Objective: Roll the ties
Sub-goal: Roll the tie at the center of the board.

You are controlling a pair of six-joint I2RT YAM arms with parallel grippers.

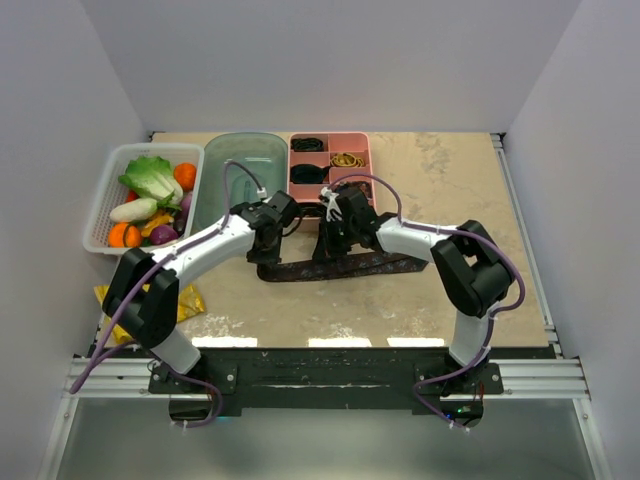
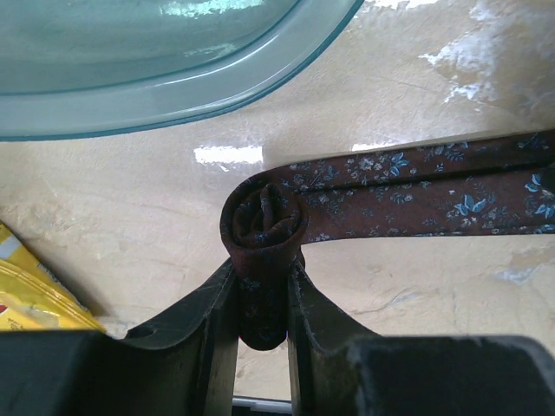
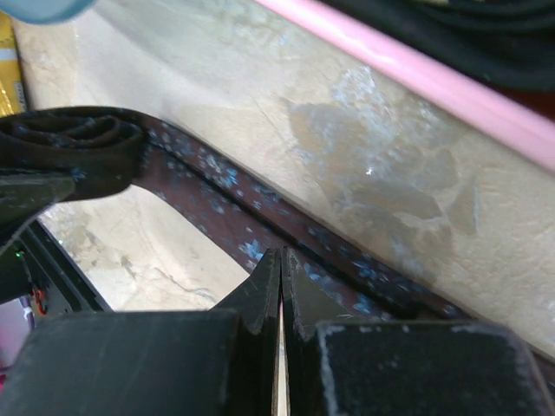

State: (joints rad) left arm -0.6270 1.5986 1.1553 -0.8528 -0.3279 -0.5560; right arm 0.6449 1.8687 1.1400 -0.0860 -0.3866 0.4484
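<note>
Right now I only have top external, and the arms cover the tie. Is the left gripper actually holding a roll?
Observer: Yes. In the left wrist view the left gripper is clamped on a tight spiral at the end of the maroon tie, a few turns in.
Operator: Right gripper?
Observer: The right gripper is shut with nothing between its fingers and its tips down at the flat strip. I cannot tell whether it presses on it.
Operator: Unrolled part twisted?
Observer: No twist visible. Beyond the roll it looks flat on the table, running straight away from the left fingers.
</note>
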